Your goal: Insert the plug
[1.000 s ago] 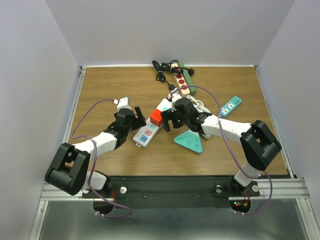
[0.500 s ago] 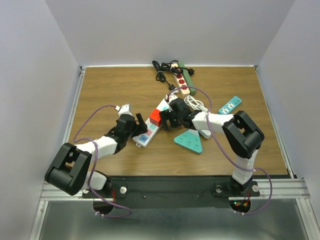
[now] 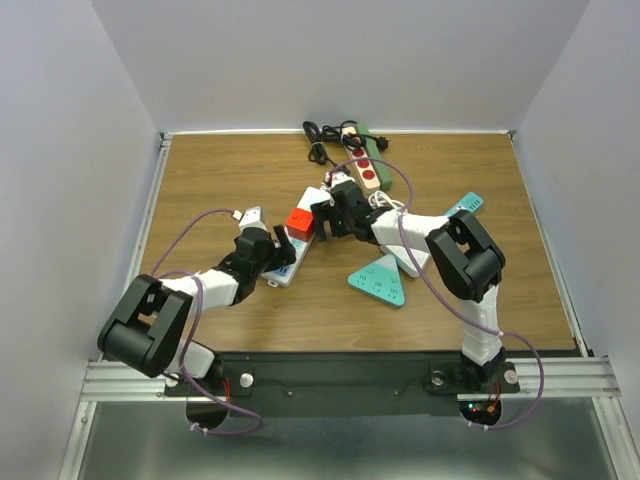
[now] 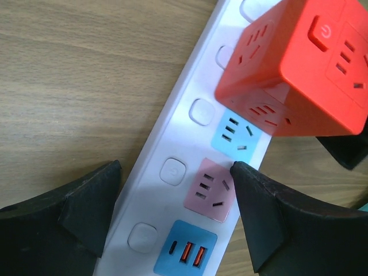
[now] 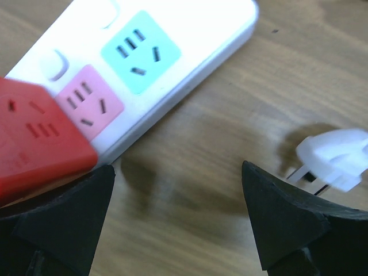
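Left wrist view: left gripper open astride the power strip; right gripper likewise open, empty. Red socket cube may not be fully seated; press it home next.

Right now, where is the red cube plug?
In the overhead view the red cube plug sits mid-table on the white power strip, between the left claw and the right claw.

Power sign on red socket cube, same sign on white power strip button, no words legible
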Robot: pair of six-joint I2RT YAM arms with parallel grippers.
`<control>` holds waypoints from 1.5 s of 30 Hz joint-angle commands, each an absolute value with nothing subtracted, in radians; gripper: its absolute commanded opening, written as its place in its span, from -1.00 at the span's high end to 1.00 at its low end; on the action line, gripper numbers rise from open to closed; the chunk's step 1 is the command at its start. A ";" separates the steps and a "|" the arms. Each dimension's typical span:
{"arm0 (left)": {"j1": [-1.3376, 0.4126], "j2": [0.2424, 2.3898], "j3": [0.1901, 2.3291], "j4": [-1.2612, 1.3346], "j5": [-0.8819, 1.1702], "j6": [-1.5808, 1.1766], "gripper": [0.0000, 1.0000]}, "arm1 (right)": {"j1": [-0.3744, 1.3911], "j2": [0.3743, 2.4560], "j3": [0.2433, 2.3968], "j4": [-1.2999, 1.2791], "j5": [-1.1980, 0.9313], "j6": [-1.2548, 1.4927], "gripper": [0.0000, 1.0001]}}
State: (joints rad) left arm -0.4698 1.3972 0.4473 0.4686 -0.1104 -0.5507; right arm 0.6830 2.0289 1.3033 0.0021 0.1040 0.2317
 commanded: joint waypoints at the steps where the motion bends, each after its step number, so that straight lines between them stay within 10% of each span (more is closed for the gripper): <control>1: -0.505 1.411 0.459 0.497 -0.054 -0.577 -0.78 | 0.672 2.077 1.387 0.086 0.098 0.259 -0.93; 25: -0.610 1.137 0.567 0.374 -0.112 -0.411 -0.78 | 0.597 1.517 1.141 -0.075 0.127 0.242 -1.00; 35: -0.752 1.552 0.807 0.630 0.501 -0.169 -0.72 | 0.379 1.283 1.052 -0.115 -0.113 0.301 -1.00; 45: -0.756 1.850 1.038 0.592 0.632 -0.120 -0.67 | 0.356 1.157 1.075 -0.221 -0.161 0.291 -1.00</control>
State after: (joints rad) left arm -0.7574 1.8488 0.9848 0.5591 0.5488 -0.1650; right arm 0.3595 1.2030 1.0386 -0.1761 -0.1329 0.2920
